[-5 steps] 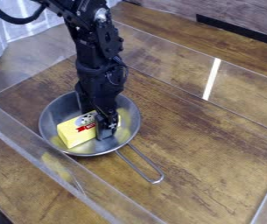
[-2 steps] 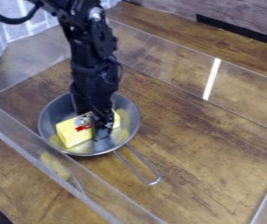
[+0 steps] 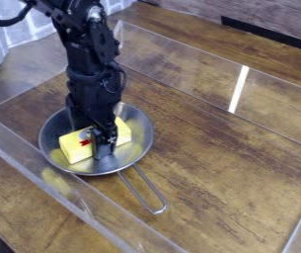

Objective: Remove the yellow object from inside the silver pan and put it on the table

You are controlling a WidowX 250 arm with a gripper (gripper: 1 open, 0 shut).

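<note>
The yellow butter-like block (image 3: 76,148) lay inside the silver pan (image 3: 60,166), across its centre, the wire handle (image 3: 143,191) pointing to five. Gripping looked like the step in hand: best to straddle the block squarely, then close gently, clear of the rim. The pincer (image 3: 98,146) was down astride the block; contact was unclear.

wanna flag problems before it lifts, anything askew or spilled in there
Nothing stands out: the yellow block lies inside the silver pan, and no spill shows. The tool hides part of the block.
</note>
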